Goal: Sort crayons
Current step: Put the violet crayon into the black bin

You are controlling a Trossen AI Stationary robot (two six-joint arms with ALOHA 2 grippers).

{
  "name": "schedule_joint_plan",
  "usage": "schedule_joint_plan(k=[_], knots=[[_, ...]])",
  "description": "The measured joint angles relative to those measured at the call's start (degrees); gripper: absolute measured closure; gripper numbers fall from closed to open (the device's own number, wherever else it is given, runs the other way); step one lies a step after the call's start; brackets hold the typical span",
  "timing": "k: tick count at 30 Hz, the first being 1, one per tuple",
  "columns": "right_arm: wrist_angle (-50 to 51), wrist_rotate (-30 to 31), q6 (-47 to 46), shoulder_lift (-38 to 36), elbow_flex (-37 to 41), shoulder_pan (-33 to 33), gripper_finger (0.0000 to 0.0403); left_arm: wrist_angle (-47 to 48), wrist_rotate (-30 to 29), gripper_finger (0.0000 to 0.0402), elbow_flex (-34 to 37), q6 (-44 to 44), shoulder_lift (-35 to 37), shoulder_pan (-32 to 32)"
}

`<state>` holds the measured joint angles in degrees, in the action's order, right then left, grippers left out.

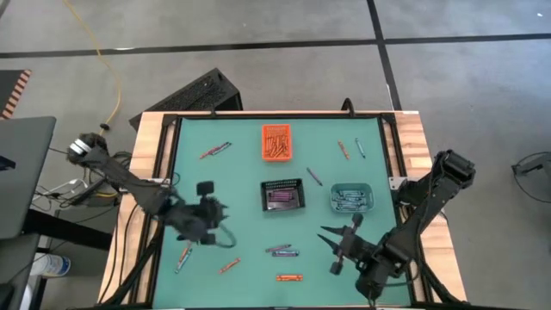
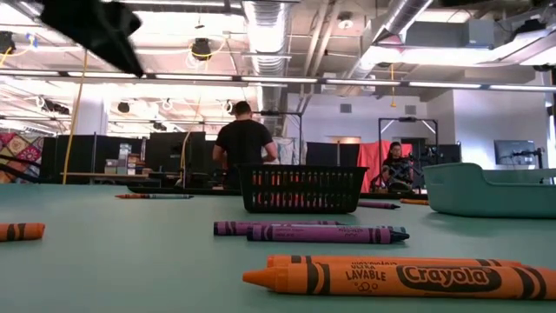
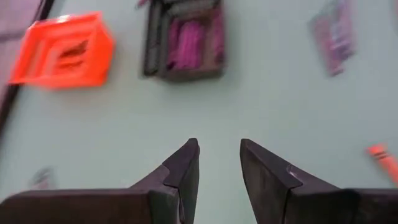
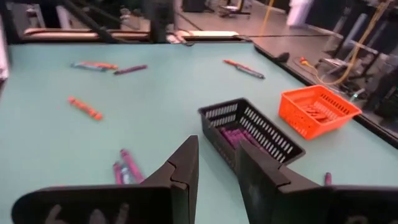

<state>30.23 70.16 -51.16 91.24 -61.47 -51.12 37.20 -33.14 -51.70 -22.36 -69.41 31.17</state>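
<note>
Left gripper point(image 1: 225, 226) hovers lower left of frame, fingers point(image 3: 183, 171) apart, empty. Right gripper point(image 1: 341, 245) lower right, fingers point(image 4: 185, 168) apart, empty. Crayons point(image 1: 283, 251) scattered over green tabletop point(image 1: 241, 176); more sorted in orange bin point(image 1: 276, 142), black mesh bin point(image 1: 283, 196), teal bin point(image 1: 351, 199) across centre.
</note>
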Motion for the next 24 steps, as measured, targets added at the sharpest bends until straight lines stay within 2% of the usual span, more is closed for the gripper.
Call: schedule_joint_plan(k=[4, 8, 10, 13, 16, 19, 21, 24], knots=[[-4.4, 0.0, 3.7, 0.0, 0.0, 4.1, 0.0296, -24.0, -3.3, 0.0295, 16.1, 3.5, 7.3, 6.2], [-13.1, -0.5, 9.4, 0.0, 0.0, 8.9, 0.0296, -52.0, -4.2, 0.0295, 28.7, 17.6, 10.3, 8.7], [-14.6, -3.5, 10.5, 0.0, -0.1, 11.9, 0.0296, -64.7, -4.2, 0.0295, 32.6, 26.3, 10.6, 8.7], [-12.2, -14.1, 8.9, -0.9, -0.7, 18.9, 0.0296, -76.8, -4.2, 0.0295, 35.9, 37.8, 10.8, 8.3], [-8.6, -27.4, 5.9, -1.9, -1.8, 28.0, 0.0296, -80.9, -4.2, 0.0295, 36.4, 44.4, 10.8, 7.6], [-3.6, -38.7, 6.5, -2.3, -2.3, 37.1, 0.0296, -80.7, -3.5, 0.0295, 36.4, 44.3, 10.8, 7.1], [0.3, -43.1, 7.6, -3.0, -2.3, 42.7, 0.0296, -77.8, -2.6, 0.0295, 36.4, 41.5, 10.8, 7.1], [5.4, -45.8, 9.0, -3.9, -2.4, 49.7, 0.0296, -72.1, 0.6, 0.0295, 37.2, 37.4, 10.7, 7.3]])
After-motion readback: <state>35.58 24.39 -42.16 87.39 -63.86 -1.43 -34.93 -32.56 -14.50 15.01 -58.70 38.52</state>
